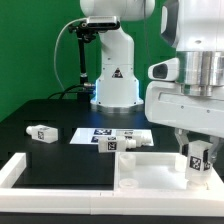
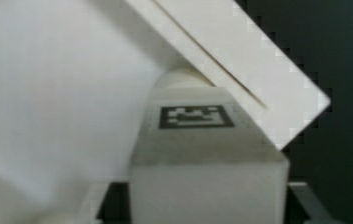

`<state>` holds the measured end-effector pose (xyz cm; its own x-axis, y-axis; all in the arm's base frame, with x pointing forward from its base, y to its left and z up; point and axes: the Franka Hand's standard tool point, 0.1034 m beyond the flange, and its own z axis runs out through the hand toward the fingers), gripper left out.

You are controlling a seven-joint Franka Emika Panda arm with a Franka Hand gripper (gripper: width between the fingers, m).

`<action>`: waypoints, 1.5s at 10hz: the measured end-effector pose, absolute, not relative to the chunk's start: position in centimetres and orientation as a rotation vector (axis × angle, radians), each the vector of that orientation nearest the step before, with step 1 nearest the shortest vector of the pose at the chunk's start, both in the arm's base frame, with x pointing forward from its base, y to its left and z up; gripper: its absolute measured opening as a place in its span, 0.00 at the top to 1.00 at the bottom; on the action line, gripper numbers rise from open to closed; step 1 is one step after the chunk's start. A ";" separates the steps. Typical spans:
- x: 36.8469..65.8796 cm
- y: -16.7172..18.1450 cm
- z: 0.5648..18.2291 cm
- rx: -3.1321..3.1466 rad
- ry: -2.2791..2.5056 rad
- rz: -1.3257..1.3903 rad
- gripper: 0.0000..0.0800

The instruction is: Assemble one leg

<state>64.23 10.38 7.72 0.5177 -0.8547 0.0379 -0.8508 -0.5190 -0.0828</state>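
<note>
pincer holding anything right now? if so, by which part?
Yes. The pincer holds one leg, with its fingers clamped on the leg's two opposite sides, leaving the tagged face showing between them.

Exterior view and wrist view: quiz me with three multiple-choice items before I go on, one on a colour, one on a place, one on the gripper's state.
1. The table top is:
A red
B black
C yellow

2. The leg in the gripper is:
A lying flat on the table at the exterior view's left
B out of every view
C over the white panel at the exterior view's right

3. The gripper is:
A shut on the leg
B open and empty
C out of view

Key:
1 B: the surface around the loose parts is black.
2 C: the exterior view shows the leg over the panel at the right.
3 A: both views show the tagged leg clamped in it.
</note>
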 end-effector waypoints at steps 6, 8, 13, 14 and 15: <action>64.1 9.0 7.5 -2.345 1.871 0.024 0.33; 63.9 10.5 7.3 -2.732 1.360 -0.049 0.21; 63.7 11.5 7.3 -2.975 0.722 -0.069 0.19; 64.0 10.6 7.4 -3.056 0.377 -0.088 0.19; 64.1 10.0 7.5 -3.076 0.259 -0.096 0.19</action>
<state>64.11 10.04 7.48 0.9840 -0.1685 0.0572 -0.1652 -0.9845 -0.0584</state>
